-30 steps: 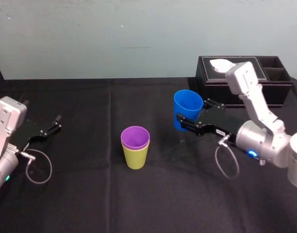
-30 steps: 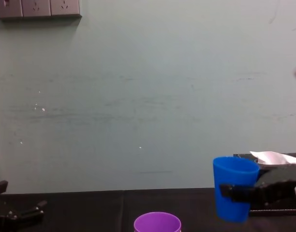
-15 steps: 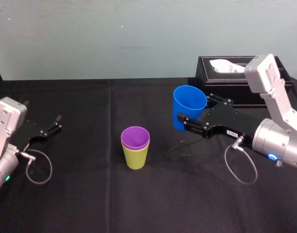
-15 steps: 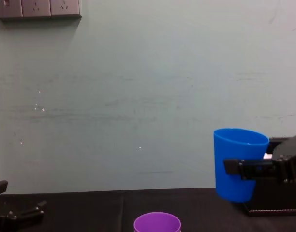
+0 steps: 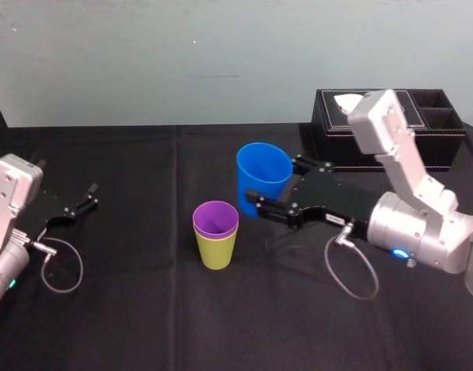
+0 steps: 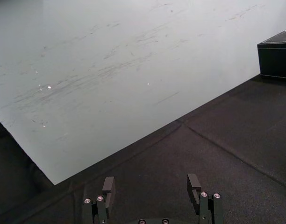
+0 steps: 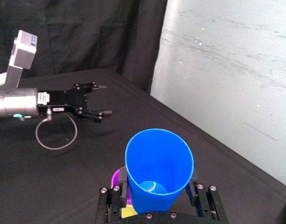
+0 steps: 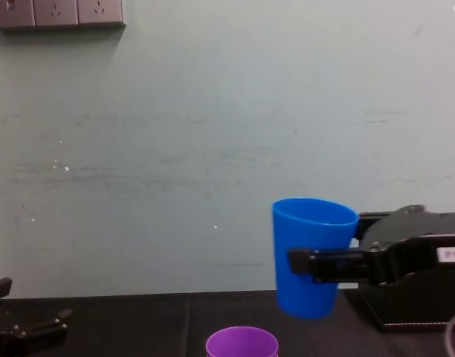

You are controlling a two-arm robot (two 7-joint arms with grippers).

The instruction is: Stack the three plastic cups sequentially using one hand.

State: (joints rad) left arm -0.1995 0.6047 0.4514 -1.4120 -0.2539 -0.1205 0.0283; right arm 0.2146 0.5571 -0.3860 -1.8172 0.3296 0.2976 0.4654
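- Grips blue cup (image 5: 262, 176) upright, rim up, in right gripper's (image 5: 273, 187) clenched jaws, aloft just right of purple cup (image 5: 216, 219).
- Nests purple cup in yellow-green cup (image 5: 216, 252) on table (image 5: 144, 309), purple body hidden.
- Rests left gripper (image 5: 88, 195) far left, jaws spread.

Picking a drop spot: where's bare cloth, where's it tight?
Free: cloth between left gripper and the purple cup nested in the yellow-green cup; also the table front-centre. Tight: right of that stack, where right gripper holds the blue cup aloft, tissue box behind.
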